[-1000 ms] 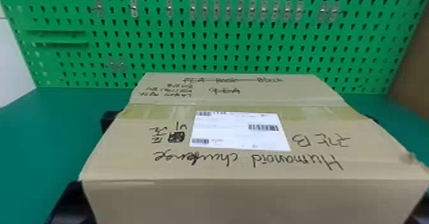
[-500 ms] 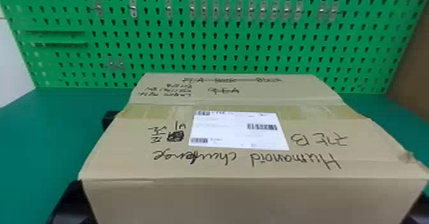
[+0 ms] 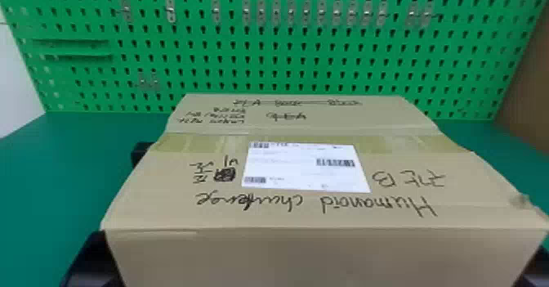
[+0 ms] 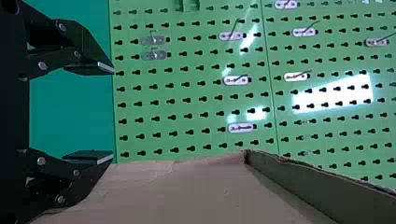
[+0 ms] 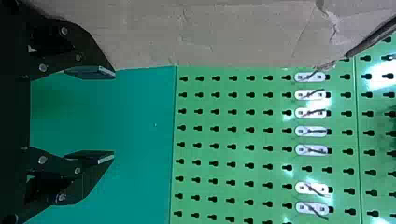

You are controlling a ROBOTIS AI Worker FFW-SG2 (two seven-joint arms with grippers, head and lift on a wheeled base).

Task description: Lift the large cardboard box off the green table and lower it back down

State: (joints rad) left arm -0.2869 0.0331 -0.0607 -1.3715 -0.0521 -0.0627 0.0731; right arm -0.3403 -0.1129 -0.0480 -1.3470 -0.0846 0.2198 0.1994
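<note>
The large cardboard box (image 3: 314,210), top side up with a white label, fills the middle and front of the head view; its underside is hidden, so I cannot tell whether it touches the table (image 3: 45,176). Black parts of my left gripper (image 3: 139,153) show at the box's left side, and my right arm (image 3: 535,267) is at its right front corner. Along one box side (image 4: 201,196), my left gripper (image 4: 113,113) stands open, nothing between its fingers. My right gripper (image 5: 114,115) is likewise open beside the opposite side (image 5: 210,32), one finger against or near the cardboard.
A green pegboard (image 3: 310,69) with small metal hooks rises behind the table, beyond the box's far edge. At the right edge of the head view stands a brown panel (image 3: 527,86); a white surface (image 3: 16,81) is at the far left.
</note>
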